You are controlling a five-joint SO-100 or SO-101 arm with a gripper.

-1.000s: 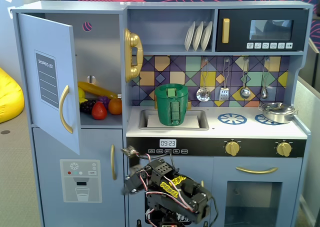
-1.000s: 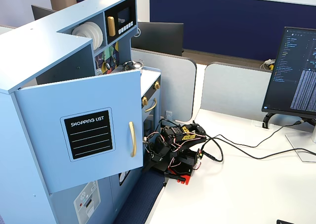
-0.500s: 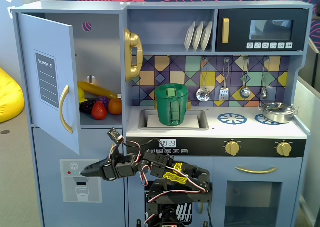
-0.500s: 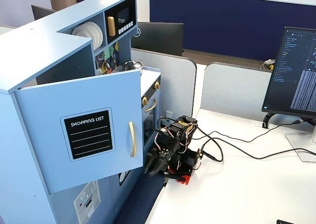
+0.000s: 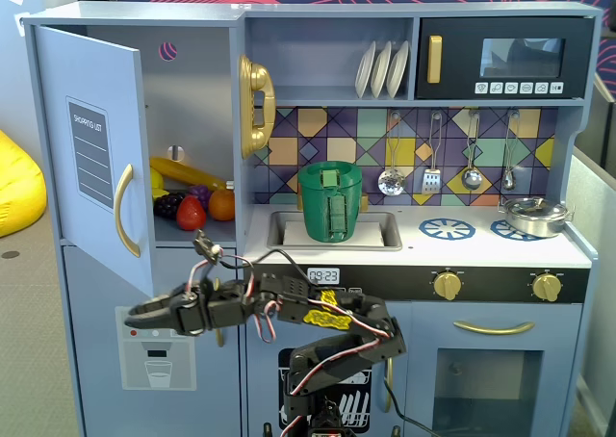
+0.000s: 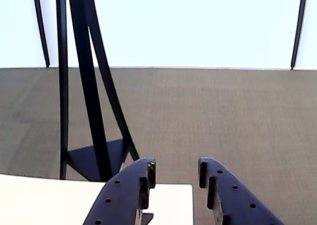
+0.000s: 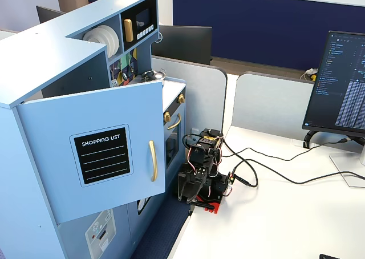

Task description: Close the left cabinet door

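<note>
Stands swung wide open, the left cabinet door (image 5: pixel 93 153), hinged along its left edge in a fixed view and jutting out toward the camera. Leaves the compartment bare to sight: toy fruit (image 5: pixel 192 201) on the shelf inside. Runs vertically along its long axis, taller than wide; faces leftward and outward with the "SHOPPING LIST" panel (image 5: pixel 94 152), plainly readable in another fixed view (image 7: pixel 102 155). Carries a curved gold handle (image 5: pixel 124 211) near the free edge, also upright.

Reaches out horizontally to the left, the gripper (image 5: pixel 142 311), low, below the door's bottom corner and in front of the lower blue door with the dispenser graphic (image 5: pixel 158 348). Not touching the door, as far as can be told. Looks staged on the outer side of the open leaf, probably to push it back toward the cabinet, though too low at present to meet it.

Spread apart and empty, the fingers (image 6: pixel 128 195), with carpet visible through the gap in the wrist view. Points away from the kitchen there, toward floor, a black stand (image 6: pixel 86 101) and a white table edge (image 6: pixel 59 200).

Needs a rise first, by this judgement, then a sweep rightward against the panel face.
</note>
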